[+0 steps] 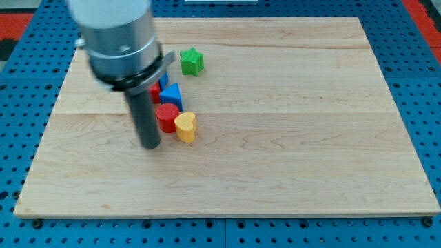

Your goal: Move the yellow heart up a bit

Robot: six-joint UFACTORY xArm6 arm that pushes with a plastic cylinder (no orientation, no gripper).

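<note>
Yellow heart (185, 127) lies left of frame centre, touching a red block (166, 117); my tip (150, 146) rests just lower left of both. No fingers exist here, only the upright rod. Nearby: blue block (171, 95), green star (191, 61). Wooden tabletop (289, 138) over blue pegboard (413, 21).

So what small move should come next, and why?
Probably slide my tip toward the view's right and a little down, to get below the yellow heart. It now sits left of the heart, beside the red block, so pushing up from here would miss it.
</note>
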